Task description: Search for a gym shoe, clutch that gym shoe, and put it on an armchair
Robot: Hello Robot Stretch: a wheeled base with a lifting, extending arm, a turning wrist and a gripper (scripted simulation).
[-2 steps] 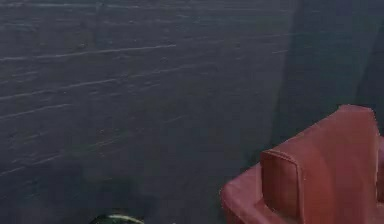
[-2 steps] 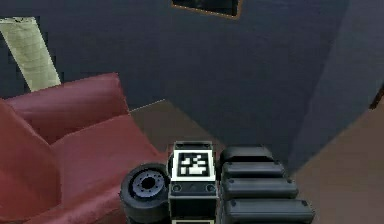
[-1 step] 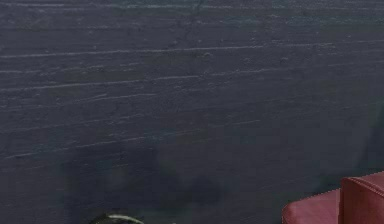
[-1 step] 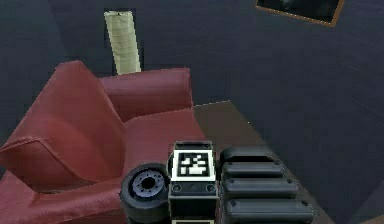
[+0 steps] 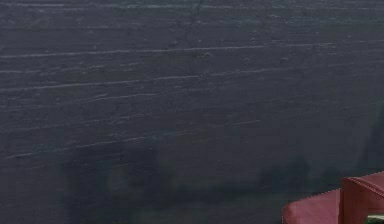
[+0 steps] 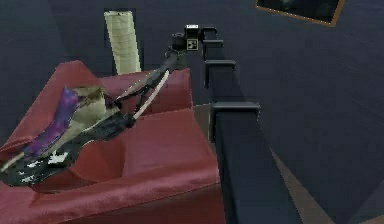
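Rising from the arm side view's bottom edge at 6 o'clock, just rt of ctr, the dark square arm (image 6: 240,150) runs up toward 12, w/ a wedge of brown floor (image 6: 300,195) beside it at 5 o'clock. Nearest at 8 o'clock sits the red armchair (image 6: 165,145), its seat and low sides taking the lower-left part of the view. The gym shoe (image 6: 68,135) is held above that seat toward 9 o'clock. It is long and dark w/ purple and beige patches, one end toward 8 o'clock and the other up toward ctr, held over the cushion.

The hand (image 6: 138,100) comes next, approx 10 o'clock from ctr. Its dark body slants down-left from the two white marked squares (image 6: 192,42) at 12 o'clock, and its thin fingers end right at the shoe's upper end. Can't tell how wide the hand is, but it has hold of the shoe at the fingers, above the seat.

Past the chair back, at 11 o'clock, stands a pale beige upright thing (image 6: 122,38). Farthest, the dark blue wall (image 6: 330,90) carries a framed picture (image 6: 300,10) at 1 o'clock.

Forward view: a red armchair corner (image 5: 345,200) at 5 o'clock, then a dark streaked wall (image 5: 190,90) beyond.
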